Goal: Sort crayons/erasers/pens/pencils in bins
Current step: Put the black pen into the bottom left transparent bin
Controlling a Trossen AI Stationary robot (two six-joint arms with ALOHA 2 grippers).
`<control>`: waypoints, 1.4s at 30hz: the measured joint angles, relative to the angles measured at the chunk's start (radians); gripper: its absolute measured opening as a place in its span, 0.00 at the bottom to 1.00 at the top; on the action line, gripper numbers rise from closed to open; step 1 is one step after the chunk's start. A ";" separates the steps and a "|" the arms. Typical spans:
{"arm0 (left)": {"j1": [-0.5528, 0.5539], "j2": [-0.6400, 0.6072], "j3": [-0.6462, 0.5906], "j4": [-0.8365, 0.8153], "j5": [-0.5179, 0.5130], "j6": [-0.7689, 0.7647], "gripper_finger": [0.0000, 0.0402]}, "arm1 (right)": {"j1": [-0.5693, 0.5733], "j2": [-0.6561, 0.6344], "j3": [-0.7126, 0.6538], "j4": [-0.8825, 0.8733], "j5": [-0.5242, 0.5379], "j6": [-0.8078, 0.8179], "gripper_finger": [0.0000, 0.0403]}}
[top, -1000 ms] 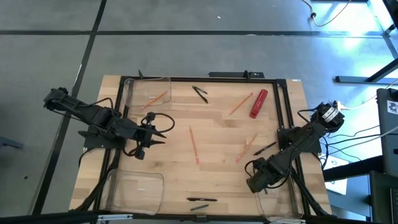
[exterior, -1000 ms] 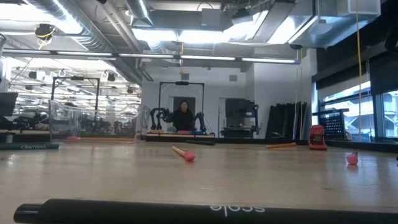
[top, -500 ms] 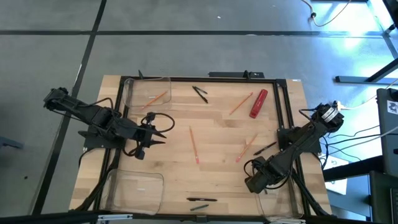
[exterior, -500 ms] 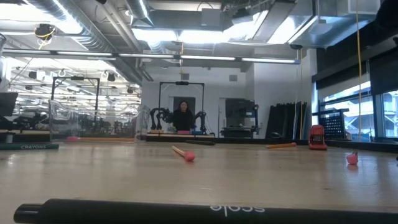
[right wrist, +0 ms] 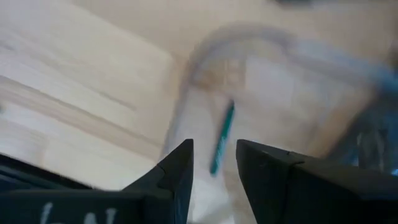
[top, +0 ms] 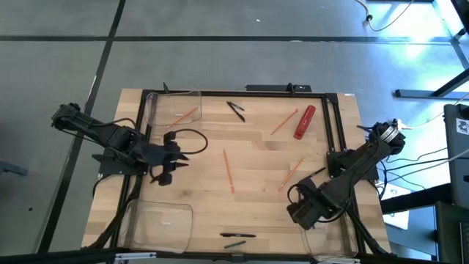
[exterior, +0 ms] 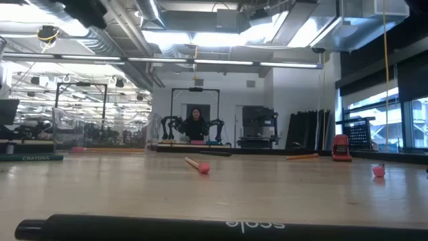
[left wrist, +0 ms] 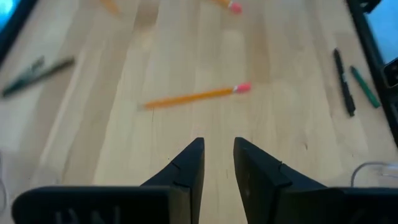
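My left gripper [top: 179,155] hangs open over the table's left part. Its wrist view shows bare wood between the fingertips [left wrist: 217,146] and a pencil [left wrist: 196,96] lying flat beyond them. My right gripper [top: 302,214] is open above the near right bin [top: 326,246]. A green crayon [right wrist: 222,140] lies on that bin's floor below its fingertips [right wrist: 214,155]. More pencils [top: 229,170] [top: 291,174] [top: 284,122] and pens [top: 235,110] [top: 238,235] lie flat on the wood. One pencil [top: 185,114] lies in the far left bin [top: 152,103].
A thick red cylinder [top: 305,122] lies at the far right. A third clear bin [top: 157,224] stands at the near left. A black frame [top: 337,132] runs along the table's edges. A black pen [top: 314,174] lies close to my right arm.
My right gripper has risen above the near right bin and shifted a little toward the table's left. My left gripper has rolled and tipped downward in place.
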 joint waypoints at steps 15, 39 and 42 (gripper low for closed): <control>0.000 -0.001 -0.054 -0.313 0.025 -0.705 0.20 | -0.079 -0.001 0.102 0.046 0.620 -0.534 0.31; 0.098 0.000 -0.309 -0.234 0.166 -0.865 0.20 | -0.321 -0.001 0.102 0.596 0.374 -1.410 0.31; 0.096 0.000 -0.309 -0.234 0.245 -0.835 0.20 | -0.332 -0.001 0.102 0.603 0.371 -1.428 0.31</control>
